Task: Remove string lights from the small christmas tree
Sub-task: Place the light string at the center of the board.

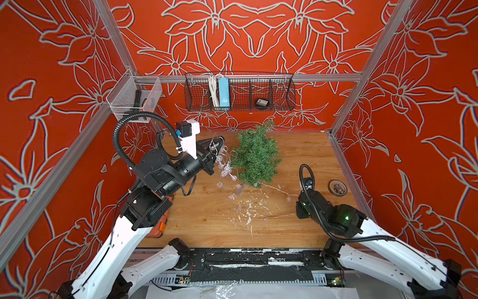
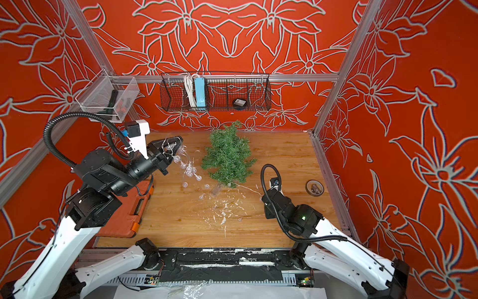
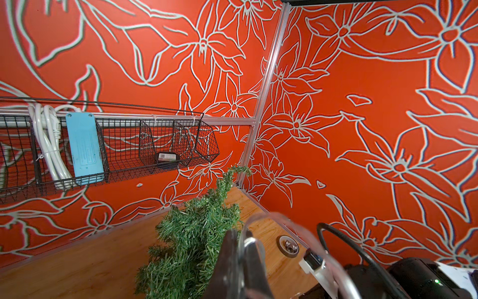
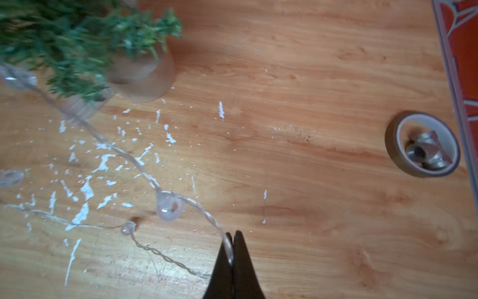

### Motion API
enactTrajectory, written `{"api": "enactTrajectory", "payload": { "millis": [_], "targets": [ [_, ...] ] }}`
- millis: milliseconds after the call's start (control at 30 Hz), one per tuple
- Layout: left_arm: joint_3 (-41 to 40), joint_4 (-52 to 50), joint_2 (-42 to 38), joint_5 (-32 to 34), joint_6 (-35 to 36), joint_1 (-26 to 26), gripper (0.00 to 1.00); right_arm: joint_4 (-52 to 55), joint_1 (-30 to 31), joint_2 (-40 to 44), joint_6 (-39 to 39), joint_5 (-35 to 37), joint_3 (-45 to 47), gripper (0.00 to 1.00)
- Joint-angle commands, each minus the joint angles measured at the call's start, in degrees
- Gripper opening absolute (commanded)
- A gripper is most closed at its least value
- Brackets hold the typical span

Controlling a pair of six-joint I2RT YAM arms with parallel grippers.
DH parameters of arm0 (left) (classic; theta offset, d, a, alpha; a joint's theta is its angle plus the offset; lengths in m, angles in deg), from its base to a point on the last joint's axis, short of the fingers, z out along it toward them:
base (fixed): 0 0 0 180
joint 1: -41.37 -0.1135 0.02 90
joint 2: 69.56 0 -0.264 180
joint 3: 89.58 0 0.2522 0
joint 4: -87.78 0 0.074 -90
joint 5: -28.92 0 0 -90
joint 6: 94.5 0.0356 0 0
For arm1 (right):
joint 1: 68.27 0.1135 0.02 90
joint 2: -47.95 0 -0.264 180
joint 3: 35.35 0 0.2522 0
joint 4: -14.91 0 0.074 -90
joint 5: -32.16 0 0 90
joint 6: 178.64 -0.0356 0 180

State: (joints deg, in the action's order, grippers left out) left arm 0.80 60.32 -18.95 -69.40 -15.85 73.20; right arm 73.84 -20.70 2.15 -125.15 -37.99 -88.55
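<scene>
Two grips on one thin wire are the main risk. The left gripper [image 1: 218,145] is closed with a bundle of the string lights [image 1: 226,169] draped over it, and the right gripper [image 4: 232,242] is closed on the wire near a bulb. Pulling against each other, I judge, could snap it. Bulbs caught under the lowest branches could also drag the small christmas tree [image 1: 254,155] along. The tree lies between both grippers, top toward the back wall. The lights hang from the left gripper just beside the tree, then run past what looks like the battery box [image 1: 238,191] and across the table [image 1: 297,155] to the right gripper.
</scene>
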Motion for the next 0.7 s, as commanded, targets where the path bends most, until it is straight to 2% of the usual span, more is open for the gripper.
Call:
{"api": "enactTrajectory", "payload": {
  "millis": [0, 67, 133, 167, 267, 367, 500, 600, 667],
  "targets": [
    [-0.80, 2.44, -1.27, 0.56, 0.73, -0.02, 0.00, -9.56, -0.59, -1.74, 4.10, -11.54, 1.76, 0.00],
    [-1.21, 2.16, -1.72, 0.83, 1.02, -0.02, 0.00, -17.64, 0.92, -1.65, 5.18, -20.87, 2.04, 0.00],
    [-1.21, 1.74, -2.13, 1.49, 1.58, -0.02, 0.00, -23.45, 5.26, -3.61, 7.01, -25.62, 0.21, 0.00],
    [-1.29, 1.61, -2.42, 2.08, 1.88, -0.04, 0.00, -23.54, 8.30, -6.23, 8.84, -26.64, -2.29, 0.00],
    [-1.30, 1.52, -3.06, 3.08, 2.54, -0.02, 0.00, -26.00, 15.57, -13.53, 11.31, -35.47, -7.52, 0.00],
    [-1.45, 1.63, -3.23, 3.22, 2.66, -0.02, 0.00, -25.99, 20.49, -18.93, 13.62, -41.04, -11.73, 0.00],
    [-1.71, 1.87, -3.19, 3.31, 2.50, -0.02, 0.00, -23.71, 22.06, -19.01, 11.70, -35.46, -11.51, 0.00],
    [-1.96, 2.18, -3.32, 3.22, 2.39, -0.02, 0.00, -17.92, 22.06, -15.55, 9.60, -28.29, -10.01, 0.00],
    [-2.08, 2.25, -3.41, 3.47, 2.39, -0.02, 0.00, -11.83, 22.04, -10.49, 6.83, -20.44, -9.63, 0.00]
  ]
}}
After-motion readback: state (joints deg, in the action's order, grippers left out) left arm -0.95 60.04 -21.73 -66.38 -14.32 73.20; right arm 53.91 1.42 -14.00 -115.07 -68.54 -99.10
